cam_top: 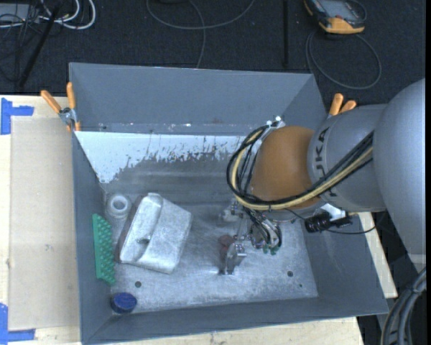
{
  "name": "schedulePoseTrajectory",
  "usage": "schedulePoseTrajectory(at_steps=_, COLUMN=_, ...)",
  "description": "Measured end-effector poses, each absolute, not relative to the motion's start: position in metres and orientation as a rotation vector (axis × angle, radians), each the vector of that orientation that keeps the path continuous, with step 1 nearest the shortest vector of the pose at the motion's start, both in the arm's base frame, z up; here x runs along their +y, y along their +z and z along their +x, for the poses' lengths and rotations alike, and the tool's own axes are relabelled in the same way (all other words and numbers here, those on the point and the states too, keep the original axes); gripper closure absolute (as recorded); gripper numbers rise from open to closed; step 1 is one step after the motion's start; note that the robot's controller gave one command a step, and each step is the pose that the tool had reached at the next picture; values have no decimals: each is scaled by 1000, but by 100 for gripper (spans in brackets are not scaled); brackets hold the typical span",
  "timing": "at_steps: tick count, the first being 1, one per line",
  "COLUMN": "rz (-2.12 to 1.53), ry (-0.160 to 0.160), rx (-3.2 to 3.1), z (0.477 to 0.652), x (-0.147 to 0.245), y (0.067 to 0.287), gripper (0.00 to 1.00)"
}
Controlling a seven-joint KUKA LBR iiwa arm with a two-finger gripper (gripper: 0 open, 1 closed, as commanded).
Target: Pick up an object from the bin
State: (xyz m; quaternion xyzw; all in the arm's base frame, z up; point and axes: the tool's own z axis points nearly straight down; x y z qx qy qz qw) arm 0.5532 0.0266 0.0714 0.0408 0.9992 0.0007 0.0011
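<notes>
My gripper (232,259) reaches down to the bin floor right of the middle, under the orange wrist cover. A small dark red thing (225,241) lies on the floor right against its left side; I cannot tell whether it is gripped. A white-grey block with a raised handle (156,233) lies to the left, well apart from the gripper.
Along the bin's left wall lies a green toothed strip (103,249), with a small clear round cup (118,206) above it. A blue cap (122,302) sits in the near left corner. The arm and its cables cover the bin's right side.
</notes>
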Motion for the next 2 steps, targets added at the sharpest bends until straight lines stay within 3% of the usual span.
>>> schedulePoseTrajectory(at_steps=1, rz=126, ry=1, rx=3126, z=556, x=26, y=75, gripper=100)
schedulePoseTrajectory(at_steps=2, rz=114, ry=0, rx=3130, z=568, x=11, y=230, gripper=100)
